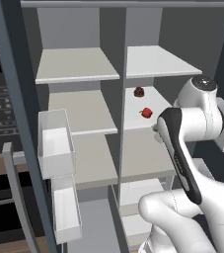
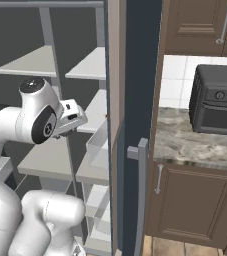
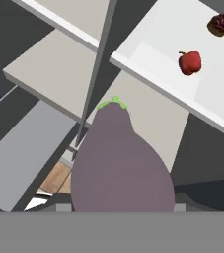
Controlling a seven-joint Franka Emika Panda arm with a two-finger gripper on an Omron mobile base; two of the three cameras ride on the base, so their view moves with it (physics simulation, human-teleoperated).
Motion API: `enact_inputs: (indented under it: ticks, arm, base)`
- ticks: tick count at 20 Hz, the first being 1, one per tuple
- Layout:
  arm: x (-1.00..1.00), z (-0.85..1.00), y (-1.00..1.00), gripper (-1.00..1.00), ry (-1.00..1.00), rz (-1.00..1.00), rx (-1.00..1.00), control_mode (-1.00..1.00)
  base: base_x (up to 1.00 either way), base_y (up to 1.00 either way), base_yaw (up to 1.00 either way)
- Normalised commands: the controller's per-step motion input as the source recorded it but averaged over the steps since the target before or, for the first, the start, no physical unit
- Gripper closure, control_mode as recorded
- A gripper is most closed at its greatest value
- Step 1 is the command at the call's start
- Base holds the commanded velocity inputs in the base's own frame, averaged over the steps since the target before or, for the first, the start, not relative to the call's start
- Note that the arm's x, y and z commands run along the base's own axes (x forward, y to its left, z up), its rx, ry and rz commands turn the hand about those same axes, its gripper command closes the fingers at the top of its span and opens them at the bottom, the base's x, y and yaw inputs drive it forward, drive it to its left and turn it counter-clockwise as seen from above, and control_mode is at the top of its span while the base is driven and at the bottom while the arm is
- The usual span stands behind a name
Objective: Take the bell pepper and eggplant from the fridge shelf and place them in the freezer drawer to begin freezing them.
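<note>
The dark purple eggplant (image 3: 121, 163) with its green stem cap looms large at the bottom of the hand view. It hangs in the air off the shelves and sits between the fingertips. My gripper (image 2: 75, 119) is shut on it, in front of the right column of fridge shelves. The small bright red bell pepper (image 1: 146, 113) (image 3: 189, 63) sits on the white fridge shelf (image 1: 153, 101) (image 3: 158, 39), up and to the right of the eggplant in the hand view. A grey flat surface (image 3: 27, 153), perhaps the freezer drawer, lies lower left.
A darker maroon round object (image 1: 139, 92) (image 3: 219, 23) rests farther back on the same shelf. Translucent white door bins (image 1: 56, 148) hang on the open door at left. Greyer shelf boards (image 1: 91, 113) fill the left column. A counter with a dark oven (image 2: 217, 102) stands at right.
</note>
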Motion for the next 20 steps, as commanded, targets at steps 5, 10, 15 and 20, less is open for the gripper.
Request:
enact_inputs:
  ticks: [5, 10, 15, 20]
  arm:
    - [0.00, 0.00, 0.00, 1.00, 0.00, 0.00, 0.00, -1.00]
    - [-0.01, 0.00, 0.00, 1.00, 0.00, 0.00, 0.00, 1.00]
    - [0.00, 0.00, 0.00, 1.00, 0.00, 0.00, 0.00, 1.00]
    - [0.00, 0.00, 0.00, 1.00, 0.00, 0.00, 0.00, 1.00]
  base:
    - [0.00, 0.00, 0.00]
    - [-0.12, -0.08, 0.03]
    - [-0.35, -0.42, 0.18]
    - [-0.30, -0.42, 0.27]
